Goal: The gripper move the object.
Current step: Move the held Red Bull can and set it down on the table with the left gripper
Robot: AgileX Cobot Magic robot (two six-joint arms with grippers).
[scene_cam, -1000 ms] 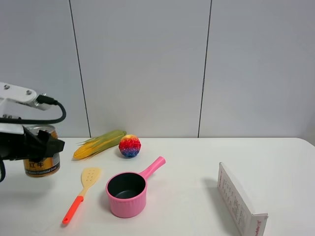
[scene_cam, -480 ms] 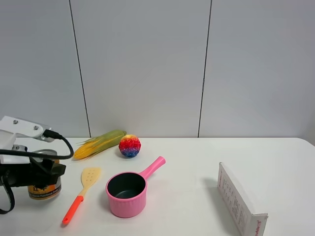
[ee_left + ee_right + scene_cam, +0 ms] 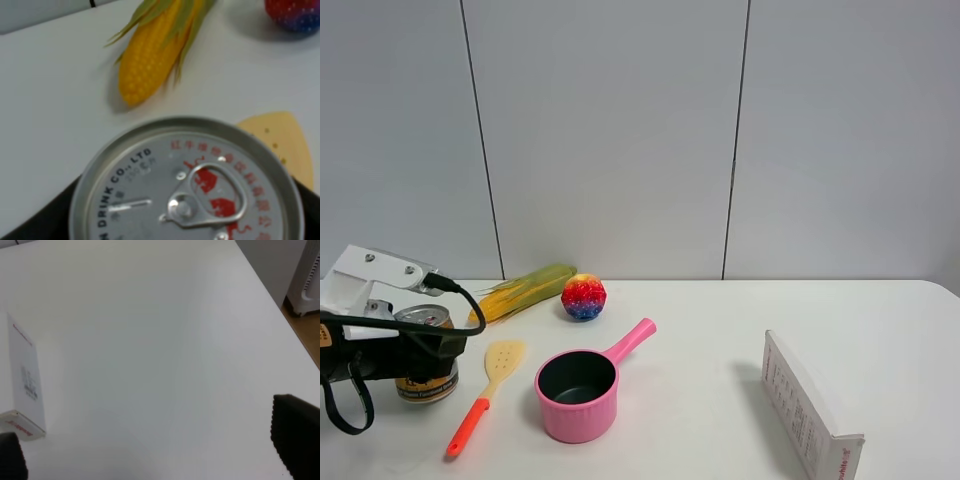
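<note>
One gripper (image 3: 432, 353) low, level — seemingly clamping can (image 3: 423, 317)

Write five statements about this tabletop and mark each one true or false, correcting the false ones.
1. The left gripper is closed around the gold can. True.
2. The multicoloured ball sits inside the pink saucepan. False: the saucepan is empty, and the ball lies beside the corn.
3. The can's pull tab is in place, unopened. True.
4. The right gripper is clamped on the white box. False: its jaws stand open with nothing between them, and the box stands apart.
5. The spatula lies between the can and the saucepan. True.
</note>
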